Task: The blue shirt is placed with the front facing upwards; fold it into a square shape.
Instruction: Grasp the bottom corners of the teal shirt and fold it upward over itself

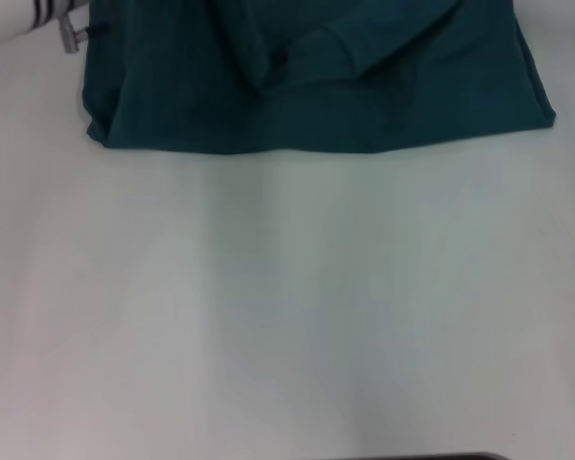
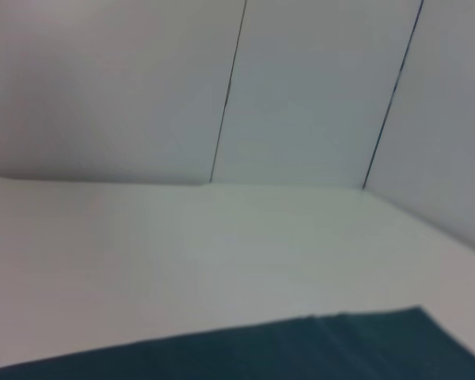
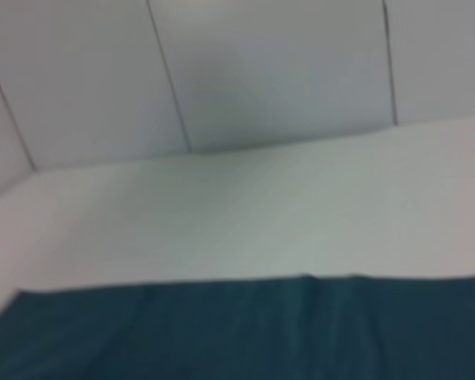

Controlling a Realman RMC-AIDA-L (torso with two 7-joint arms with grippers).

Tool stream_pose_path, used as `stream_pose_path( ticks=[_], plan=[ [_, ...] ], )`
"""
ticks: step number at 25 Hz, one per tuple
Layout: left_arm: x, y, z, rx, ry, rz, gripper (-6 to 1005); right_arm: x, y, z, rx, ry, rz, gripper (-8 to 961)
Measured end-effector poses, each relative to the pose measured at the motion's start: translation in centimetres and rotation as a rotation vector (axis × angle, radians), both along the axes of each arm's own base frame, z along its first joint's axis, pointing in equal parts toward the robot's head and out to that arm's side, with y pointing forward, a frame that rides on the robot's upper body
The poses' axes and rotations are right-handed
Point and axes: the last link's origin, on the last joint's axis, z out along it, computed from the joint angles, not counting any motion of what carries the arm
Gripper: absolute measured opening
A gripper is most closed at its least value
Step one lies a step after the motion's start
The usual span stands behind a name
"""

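Shirt [image 1: 316, 86] on white table [image 1: 287, 307], left hand [image 1: 70, 34] alongside.

The blue shirt [image 1: 364, 96] lies on the table's [image 1: 287, 307] far side.

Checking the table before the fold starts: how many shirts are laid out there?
1. The blue shirt lies at the far edge of the white table, partly cut off by the head view's top. Both wrist views show only its edge. Anything beyond that edge is hidden.
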Motion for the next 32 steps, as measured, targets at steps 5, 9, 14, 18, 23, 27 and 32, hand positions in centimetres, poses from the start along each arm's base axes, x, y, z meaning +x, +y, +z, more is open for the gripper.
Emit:
stream_pose_path(
  ticks=[5, 9, 14, 18, 23, 27, 32],
  plan=[
    [0.4, 0.1, -1.2, 0.006, 0.080, -0.011, 42, 0.9, 0.3, -0.9, 0.026, -0.062, -0.054, 47],
    [0.6, 0.2, -1.2, 0.012, 0.087, -0.012, 43, 0.9, 0.4, -0.7, 0.036, -0.065, -0.055, 48],
    [0.9, 0.5, -1.1, 0.023, 0.091, -0.012, 43, 0.5, 0.8, -0.6, 0.043, -0.087, -0.041, 50],
    [1.0, 0.6, -1.1, 0.027, 0.091, -0.012, 42, 0.2, 1.1, -0.6, 0.052, -0.103, -0.038, 51],
    [1.1, 0.7, -1.0, 0.037, 0.097, -0.009, 59, -0.4, 1.6, -0.4, 0.064, -0.124, -0.031, 52],
    [1.0, 0.7, -1.2, 0.033, 0.100, -0.006, 81, -0.7, 1.9, -0.6, 0.067, -0.159, -0.024, 53],
    [0.7, 0.6, -1.9, -0.010, 0.093, 0.020, 108, -1.0, 1.8, -1.3, 0.043, -0.186, -0.008, 55]
  ],
)
